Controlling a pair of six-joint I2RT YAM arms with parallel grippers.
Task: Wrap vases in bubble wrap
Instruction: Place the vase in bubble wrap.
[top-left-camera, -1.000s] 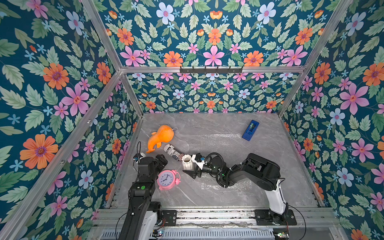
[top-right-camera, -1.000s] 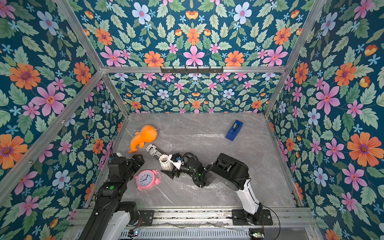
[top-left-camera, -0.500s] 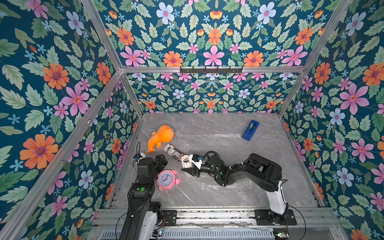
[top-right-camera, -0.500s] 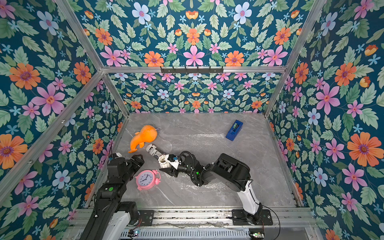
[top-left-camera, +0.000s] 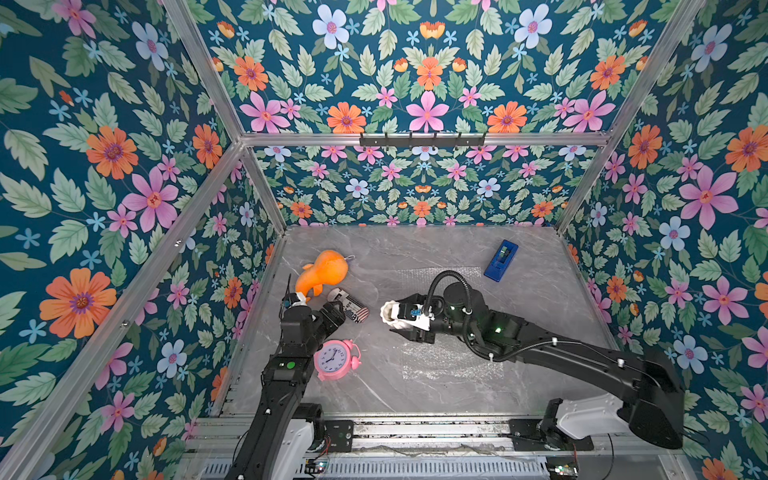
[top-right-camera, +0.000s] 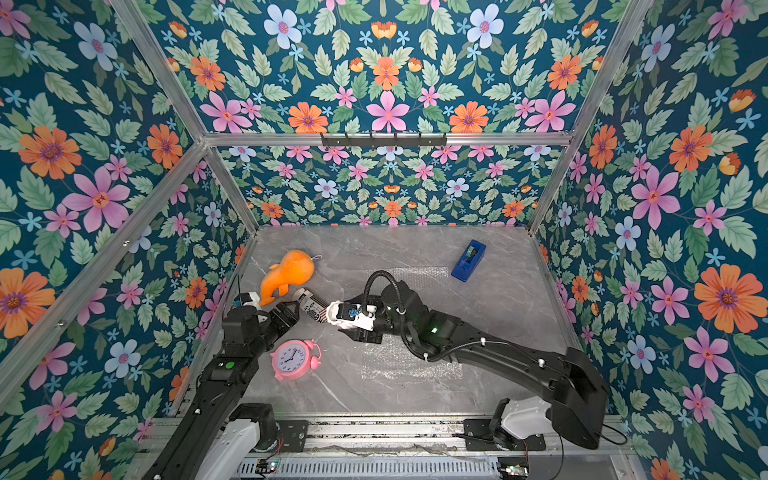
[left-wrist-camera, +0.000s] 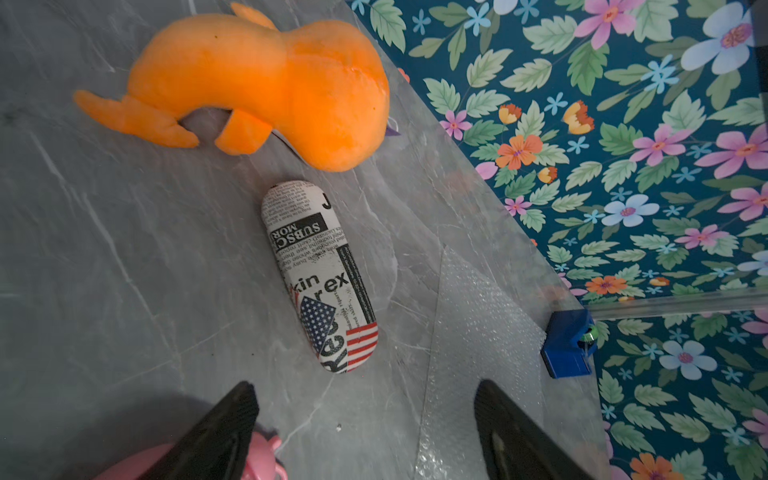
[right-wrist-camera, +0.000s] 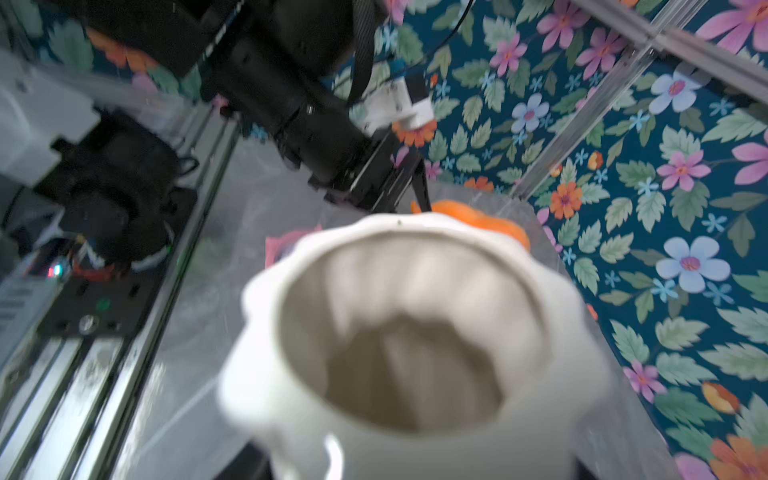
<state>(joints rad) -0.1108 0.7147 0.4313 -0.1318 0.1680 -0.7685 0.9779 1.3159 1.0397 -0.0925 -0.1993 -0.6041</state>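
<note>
- Your right jaws now pinch the vase (top-left-camera: 390, 312), a little left of centre in both top views. A second ago they stood wider around it.
- The vase has drawn away from the case (top-left-camera: 351, 308) to the right. It is now at the left edge of the wrap (top-left-camera: 449, 361), which lies flat at centre frame.
- I judge the pick done. Laying the vase on the sheet comes next, and no wrapping has begun.
- Your left jaws are spread and hold nothing. In the left wrist view they sit at the lower edge. One tip is by the clock (left-wrist-camera: 262, 451) and the other is over a corner of the wrap.
- The right wrist view shows the vase's mouth (right-wrist-camera: 395, 257). It is hollow, scalloped, blurred and turned toward the camera. The jaws' tips are hidden there.
- Only the top views show where the vase is relative to the sheet, but the wrist covers most of its body. You cannot tell from them whether it is clear of the surface.
- The left wrist view shows no vase at all, only things such as the case, the toy (left-wrist-camera: 270, 83) and the sheet's corner.
</note>
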